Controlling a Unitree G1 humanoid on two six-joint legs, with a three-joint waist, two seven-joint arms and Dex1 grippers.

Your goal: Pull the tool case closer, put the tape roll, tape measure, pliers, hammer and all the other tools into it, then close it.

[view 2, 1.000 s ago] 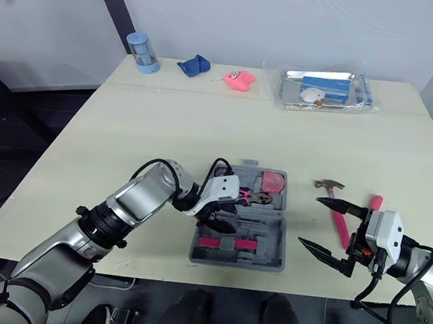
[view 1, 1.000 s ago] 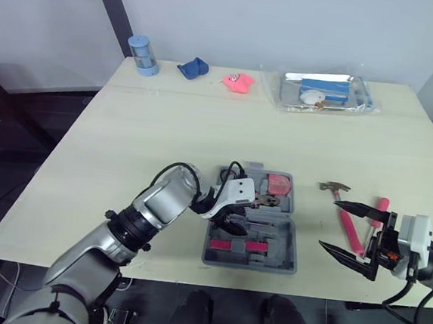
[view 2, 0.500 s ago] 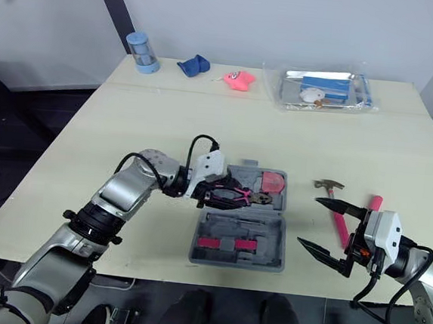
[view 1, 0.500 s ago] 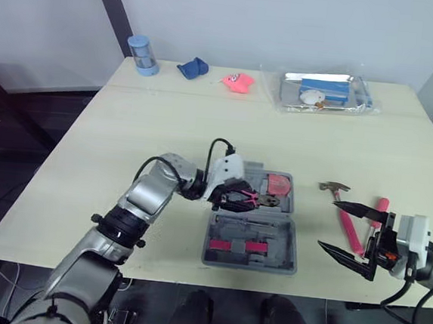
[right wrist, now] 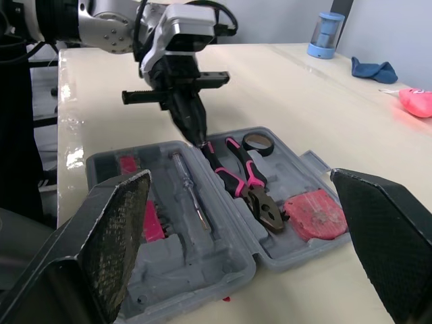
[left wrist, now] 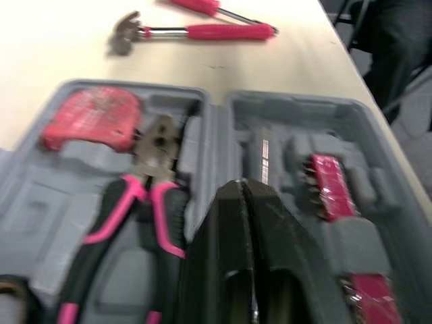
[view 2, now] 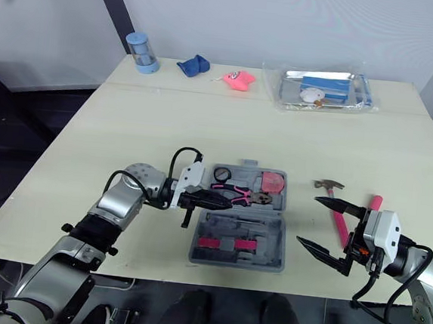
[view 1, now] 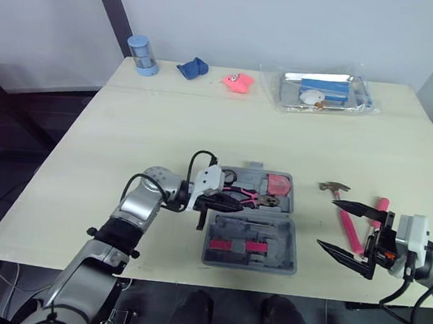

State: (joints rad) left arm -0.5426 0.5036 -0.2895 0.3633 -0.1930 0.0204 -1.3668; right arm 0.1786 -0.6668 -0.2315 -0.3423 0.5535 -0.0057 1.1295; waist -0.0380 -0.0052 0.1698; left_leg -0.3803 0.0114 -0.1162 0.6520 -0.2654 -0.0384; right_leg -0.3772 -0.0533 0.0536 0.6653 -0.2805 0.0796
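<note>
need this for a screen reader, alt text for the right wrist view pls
An open grey tool case lies on a pale table, holding pink-handled pliers, a tape roll and a red tape measure. The left gripper, shut, points at the pliers' handles; the right gripper is open wide.

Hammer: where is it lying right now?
In the left eye view the hammer lies on the table, outside and to the right of the open tool case, beside the pink screwdriver and close to the right gripper.

Lower pliers handles cut by wrist-view edge; tray contents too small to identify.
</note>
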